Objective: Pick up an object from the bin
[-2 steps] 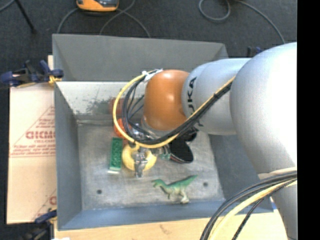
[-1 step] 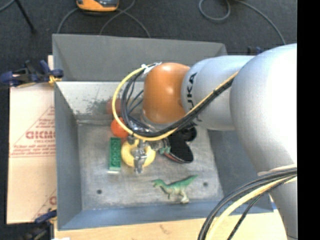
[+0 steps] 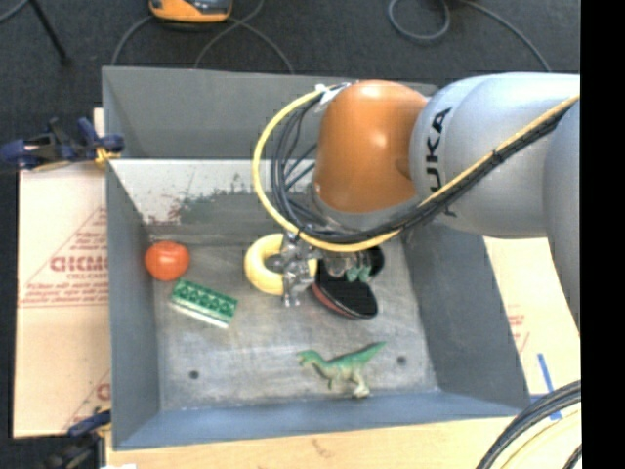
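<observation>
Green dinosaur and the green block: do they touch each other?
Apart. The camera view shows a stretch of bare bin floor between the dinosaur and the block.

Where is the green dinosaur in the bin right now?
The dinosaur lies on the floor by the front wall of the bin, low in the camera view, below the yellow ring and right of the green block.

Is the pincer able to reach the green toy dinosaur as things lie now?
Probably yes: the green dinosaur lies alone on bare bin floor, and nothing stands between it and the pincer, which is beside the yellow ring.
</observation>
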